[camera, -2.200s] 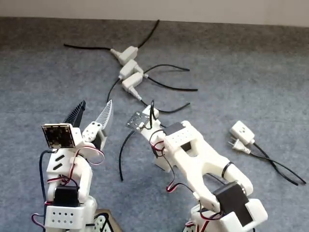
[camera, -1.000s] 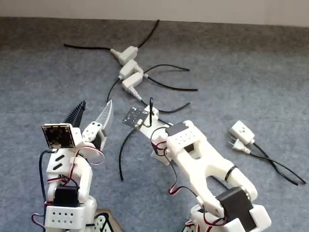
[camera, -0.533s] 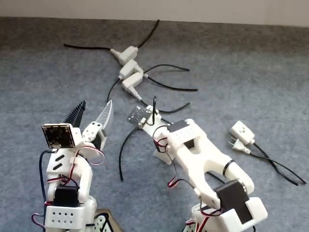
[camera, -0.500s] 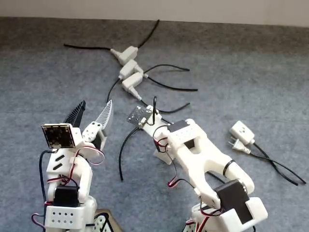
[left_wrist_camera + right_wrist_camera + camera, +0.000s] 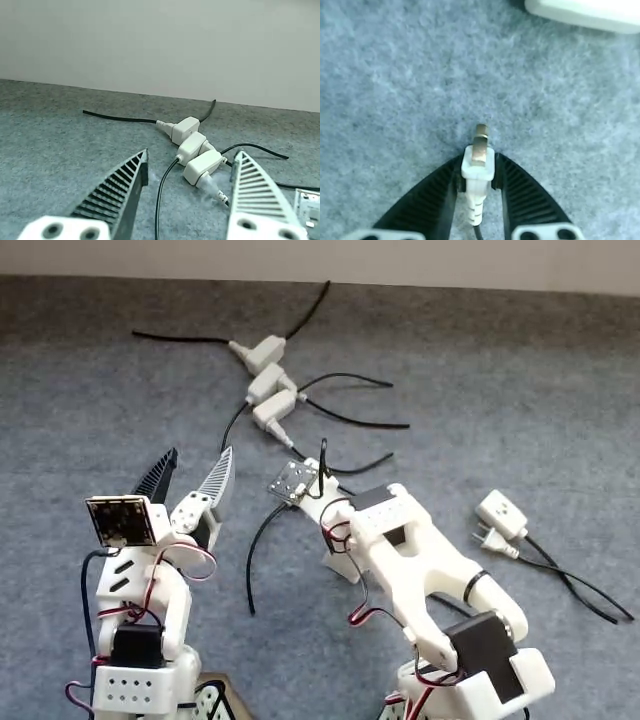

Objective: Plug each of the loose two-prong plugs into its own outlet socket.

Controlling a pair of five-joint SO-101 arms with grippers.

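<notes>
Four white outlet sockets are showing in the high view. A cluster of three (image 5: 266, 385) is lying close together in a row at the upper centre, and a fourth socket (image 5: 501, 511) is sitting alone at the right. Two loose two-prong plugs are showing: the first plug (image 5: 494, 539) is lying just beside the fourth socket, and the second plug (image 5: 478, 172) is sitting pinched in the right gripper (image 5: 478, 162). Two arms are standing along the bottom of the frame, and with the left gripper (image 5: 199, 453) that is making two grippers. Several black cables (image 5: 350, 420) are trailing over the tabletop (image 5: 100, 440); their exact number is hard to tell.
</notes>
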